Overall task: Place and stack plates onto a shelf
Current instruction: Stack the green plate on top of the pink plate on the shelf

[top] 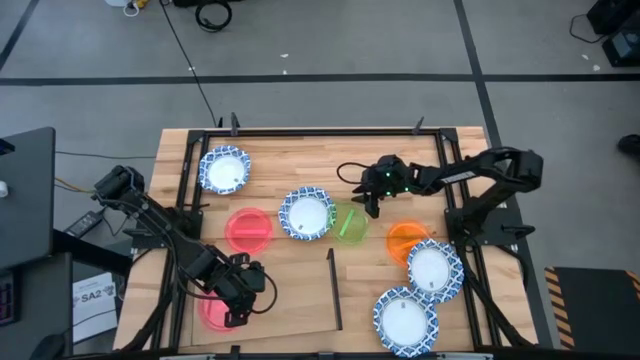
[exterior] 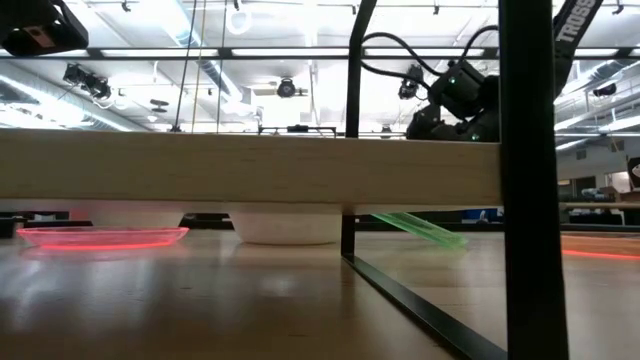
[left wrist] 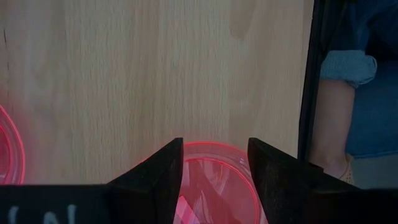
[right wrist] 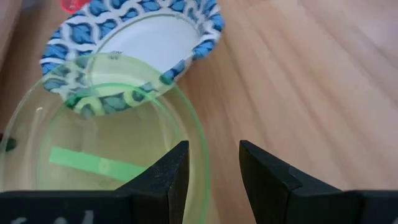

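Note:
My left gripper (top: 238, 300) hangs open over the pale shelf (top: 290, 300), pointing down. A translucent red plate (left wrist: 214, 177) shows between its fingers. My right gripper (top: 372, 205) is open at the far right rim of the green plate (top: 350, 222). That plate is tilted (exterior: 420, 228), one edge propped on the rim of a blue-and-white plate (top: 306, 213). Another red plate (top: 248, 228) lies flat on the table. An orange plate (top: 405, 240) and three more blue-and-white plates (top: 224, 170) (top: 434, 268) (top: 405, 320) lie apart. My left gripper (left wrist: 216, 168) stands above the red plate on the shelf with the plate's rim (left wrist: 214, 144) showing in the gap; whether a finger touches it I cannot tell. My right gripper (right wrist: 214, 168) straddles the green plate's rim (right wrist: 202, 155), one finger inside and one outside; touch cannot be told.
The shelf carries a thin black bar (top: 333, 290) along its right edge and stands raised above the table (exterior: 250, 165). A black frame runs round the tabletop. A person's ankle and denim show beyond the bar (left wrist: 348, 112). A second red rim (left wrist: 9, 149) lies beside the left gripper.

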